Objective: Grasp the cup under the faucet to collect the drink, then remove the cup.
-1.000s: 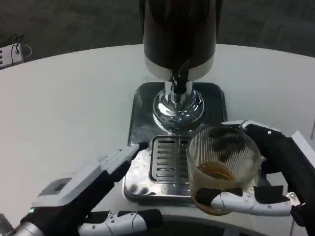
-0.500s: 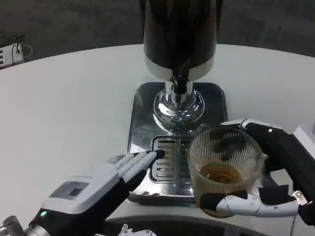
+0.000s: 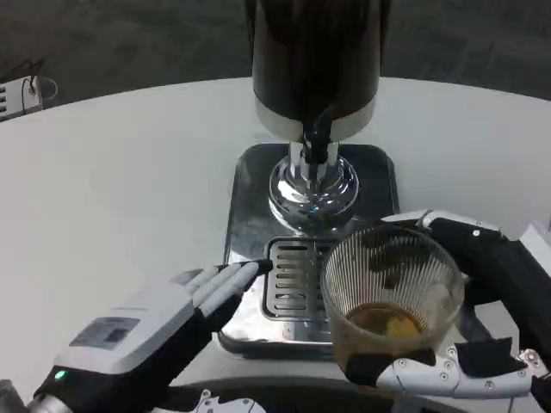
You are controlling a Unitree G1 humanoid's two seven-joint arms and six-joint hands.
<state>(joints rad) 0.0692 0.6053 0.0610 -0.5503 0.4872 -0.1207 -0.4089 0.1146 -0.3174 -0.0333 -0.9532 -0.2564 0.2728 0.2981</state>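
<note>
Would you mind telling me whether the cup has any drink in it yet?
Yes, partly filled. The cup, held by the right robot hand, shows amber liquid pooled at its bottom, the ribbed glass above it clear.

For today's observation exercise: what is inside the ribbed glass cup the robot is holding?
The cup in the right hand holds a shallow pool of brown drink at the bottom. Fingers cover the cup's base.
</note>
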